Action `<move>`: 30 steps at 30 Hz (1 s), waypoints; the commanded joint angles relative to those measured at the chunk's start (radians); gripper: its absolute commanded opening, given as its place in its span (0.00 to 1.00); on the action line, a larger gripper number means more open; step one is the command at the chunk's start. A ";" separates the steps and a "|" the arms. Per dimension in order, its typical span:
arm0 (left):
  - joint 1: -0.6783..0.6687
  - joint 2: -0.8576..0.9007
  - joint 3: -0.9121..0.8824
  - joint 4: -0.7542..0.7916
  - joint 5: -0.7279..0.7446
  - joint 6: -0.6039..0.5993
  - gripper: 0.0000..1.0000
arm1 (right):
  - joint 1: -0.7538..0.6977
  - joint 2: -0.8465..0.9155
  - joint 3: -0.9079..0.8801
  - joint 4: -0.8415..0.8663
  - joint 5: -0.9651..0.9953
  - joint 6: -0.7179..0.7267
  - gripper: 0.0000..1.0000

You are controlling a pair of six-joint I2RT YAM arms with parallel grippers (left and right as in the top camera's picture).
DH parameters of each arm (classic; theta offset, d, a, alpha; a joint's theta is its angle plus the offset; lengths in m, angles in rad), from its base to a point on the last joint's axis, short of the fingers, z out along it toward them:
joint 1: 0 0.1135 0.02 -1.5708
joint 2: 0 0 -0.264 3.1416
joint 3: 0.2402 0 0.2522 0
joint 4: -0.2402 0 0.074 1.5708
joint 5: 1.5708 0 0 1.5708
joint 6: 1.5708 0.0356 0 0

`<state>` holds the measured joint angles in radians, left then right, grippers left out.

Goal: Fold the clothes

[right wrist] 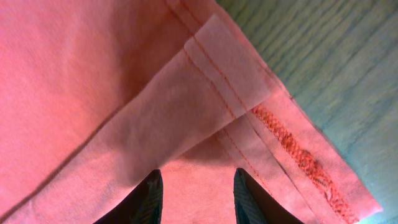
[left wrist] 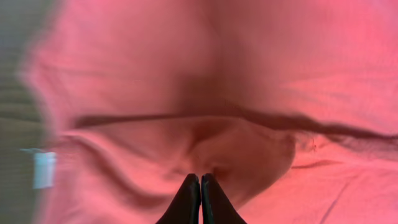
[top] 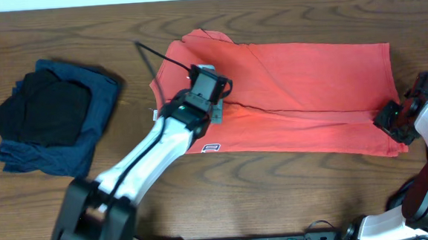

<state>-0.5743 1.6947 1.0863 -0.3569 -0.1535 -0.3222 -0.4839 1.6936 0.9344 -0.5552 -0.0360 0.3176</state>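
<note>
Folding looks early: coral T-shirt (top: 302,92) shows one lengthwise fold; left hand (left wrist: 200,178) is shut and empty above it, right hand (right wrist: 198,179) spread over its hem (right wrist: 233,87) (dark pile (top: 50,119) waits unfolded).

No legible writing in any view.
The coral-red T-shirt (top: 308,84) carries a small white hem label (top: 211,146) with dark marks too small to read; the left wrist view shows it only as a blur.

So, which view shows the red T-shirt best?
The overhead view: almost the whole red T-shirt lies spread on the table. The left wrist view shows only blurred cloth close up; the right wrist view, only a stitched hem corner.
</note>
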 commanded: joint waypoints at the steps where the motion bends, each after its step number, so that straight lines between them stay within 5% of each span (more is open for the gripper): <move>1: -0.003 0.098 -0.012 0.023 0.153 -0.018 0.06 | 0.007 0.003 0.013 -0.006 -0.021 -0.008 0.36; 9: -0.005 0.173 -0.008 0.034 0.225 -0.012 0.06 | 0.007 0.003 0.013 -0.010 -0.021 -0.008 0.35; 17: 0.018 -0.022 0.000 0.011 0.159 0.063 0.13 | 0.007 -0.006 0.016 -0.036 -0.025 -0.008 0.35; 20: 0.069 -0.121 0.000 -0.043 0.101 0.063 0.22 | 0.007 -0.032 0.026 -0.064 -0.025 -0.009 0.35; 30: 0.325 -0.135 -0.026 -0.231 0.154 0.006 0.22 | 0.014 -0.122 0.027 -0.172 -0.023 -0.057 0.36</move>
<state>-0.2882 1.5295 1.0813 -0.5701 -0.0303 -0.2951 -0.4839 1.5806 0.9459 -0.7212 -0.0559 0.2951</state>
